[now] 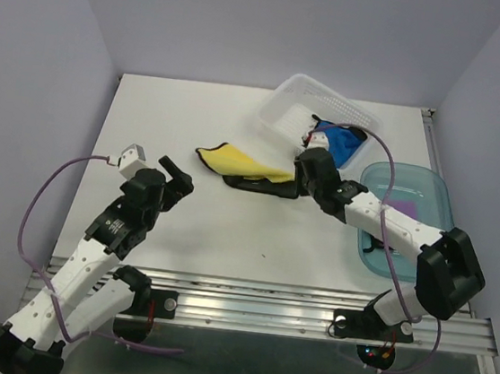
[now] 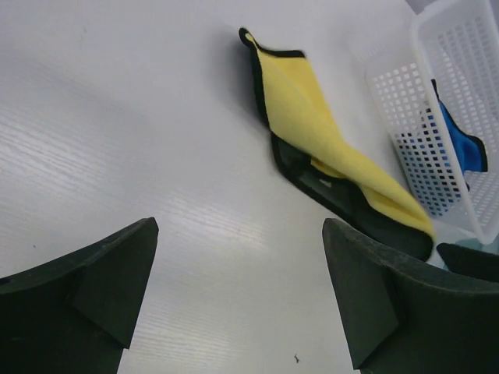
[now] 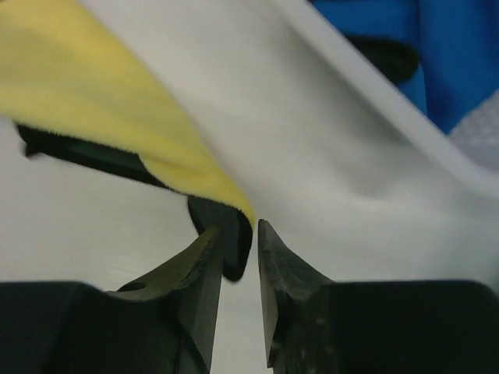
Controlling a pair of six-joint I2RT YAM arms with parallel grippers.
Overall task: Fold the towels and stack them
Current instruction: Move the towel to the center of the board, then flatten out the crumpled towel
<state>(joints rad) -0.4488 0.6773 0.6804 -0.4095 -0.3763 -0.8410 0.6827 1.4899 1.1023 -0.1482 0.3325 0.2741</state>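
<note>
A soft yellow towel with dark edging (image 1: 239,161) lies rumpled mid-table over a layer of black cloth (image 1: 255,186); whether these are two towels or one two-sided piece cannot be told. Its right-hand corner sits at the right gripper (image 3: 238,230), whose jaws are drawn almost together on either side of the black tip. A sliver of daylight shows beside it, so a firm bite cannot be confirmed. The left gripper (image 2: 238,226) hangs over bare white table (image 1: 208,236) with its jaws wide apart, well short of the towel's far corner.

The risk looks plain: a pinch this shallow could slip off when the arm pulls. It could also catch only the black layer, so the yellow slides away and the fold skews. With the white perforated plastic basket (image 1: 287,96) just behind, a lifted corner might snag on its rim.

Only the right wrist view reveals how little cloth lies between the fingertips. The left wrist and overhead views show the dark edging running round the yellow towel's far corner. All three views take in the bright blue towel (image 1: 341,143) at the basket's edge, but the overhead view alone shows a purple towel (image 1: 408,205) lying in the translucent blue-green plastic tray (image 1: 439,195) to the right.
</note>
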